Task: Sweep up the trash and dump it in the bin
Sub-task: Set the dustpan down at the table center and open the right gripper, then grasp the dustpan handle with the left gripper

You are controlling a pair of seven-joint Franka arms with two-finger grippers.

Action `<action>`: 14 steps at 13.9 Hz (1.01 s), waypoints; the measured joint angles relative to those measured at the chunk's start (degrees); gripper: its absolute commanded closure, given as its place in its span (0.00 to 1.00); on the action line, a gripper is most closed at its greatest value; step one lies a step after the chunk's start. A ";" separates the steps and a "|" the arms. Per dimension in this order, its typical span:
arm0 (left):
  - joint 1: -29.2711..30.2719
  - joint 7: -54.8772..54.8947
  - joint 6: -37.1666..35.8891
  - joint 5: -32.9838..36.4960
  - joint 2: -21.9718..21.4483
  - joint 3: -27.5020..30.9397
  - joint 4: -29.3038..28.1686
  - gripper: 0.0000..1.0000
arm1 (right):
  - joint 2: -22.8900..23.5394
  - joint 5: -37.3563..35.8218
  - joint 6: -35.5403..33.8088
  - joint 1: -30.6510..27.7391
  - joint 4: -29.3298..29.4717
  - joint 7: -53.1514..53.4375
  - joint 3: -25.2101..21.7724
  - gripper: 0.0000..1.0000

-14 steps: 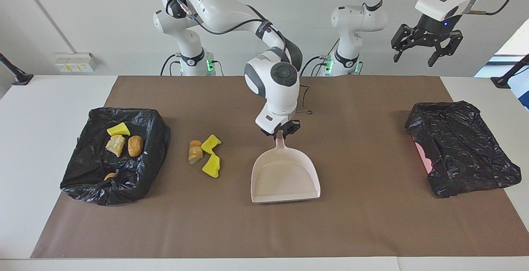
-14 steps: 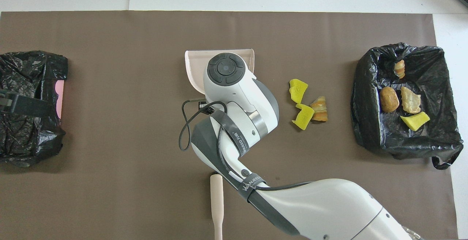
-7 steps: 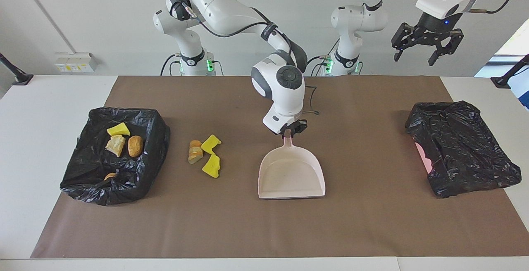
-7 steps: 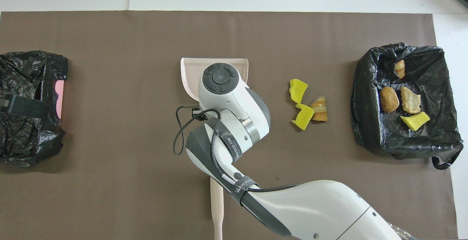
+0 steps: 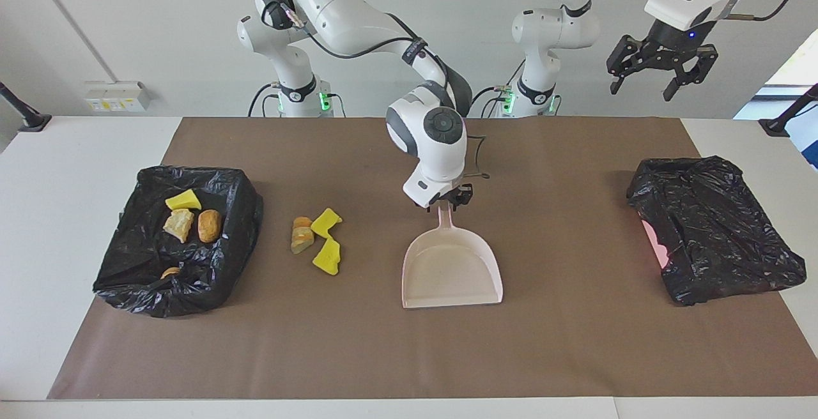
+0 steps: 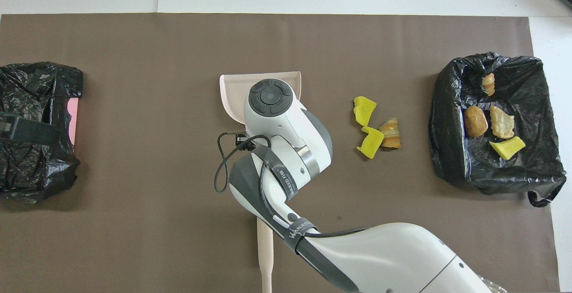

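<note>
Trash (image 5: 316,237): I see 3 scraps loose on the brown mat (image 5: 575,355), bunched together beside the dustpan (image 5: 450,269), toward the right arm's end of the table (image 5: 64,170). That's 2 yellow sponge bits (image 5: 327,257) plus 1 brown striped lump (image 5: 301,234), the lump touching or nearly touching the sponges. They sit between dustpan and bin, well apart from the dustpan, closer to the bin.

Bin (image 5: 236,214): black-bag-lined, further from the dustpan the same way, at the mat's edge. 4 more scraps are inside: a yellow wedge (image 5: 183,200), a pale chunk (image 5: 179,224), a brown lump (image 5: 209,225) and a small brown bit (image 5: 170,272) low in the bag folds.

Dustpan is flat on the mat at mid-table, empty, handle pointing at the robots, mouth away from them.

Right claw (image 5: 447,200) is down at the tip of the dustpan handle, arm reaching in over the mat. I can't tell whether it's gripping the handle or let go; overhead the wrist covers it.

Left claw (image 5: 661,71) is spread wide, nothing in it, arm waiting high up. Overhead puts it over the closed black bag (image 5: 712,227), which lies beside the dustpan toward the left arm's end, something pink showing at its edge.

A pale stick handle (image 6: 265,248) lies on the mat nearer the robots than the dustpan, partly under the right arm.
</note>
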 measured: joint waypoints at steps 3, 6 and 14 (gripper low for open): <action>0.00 0.00 0.02 -0.01 0.06 -0.30 0.00 0.00 | -4.55 0.00 -3.40 0.53 -3.11 0.00 0.10 0.00; -0.14 0.00 1.80 -0.13 0.93 -1.00 -0.01 0.00 | -10.47 0.01 -3.66 3.63 -10.70 0.00 0.22 0.00; -10.46 -8.69 21.92 -0.29 7.97 -2.28 -9.32 0.00 | -24.53 6.65 2.68 13.04 -34.69 1.58 0.37 0.00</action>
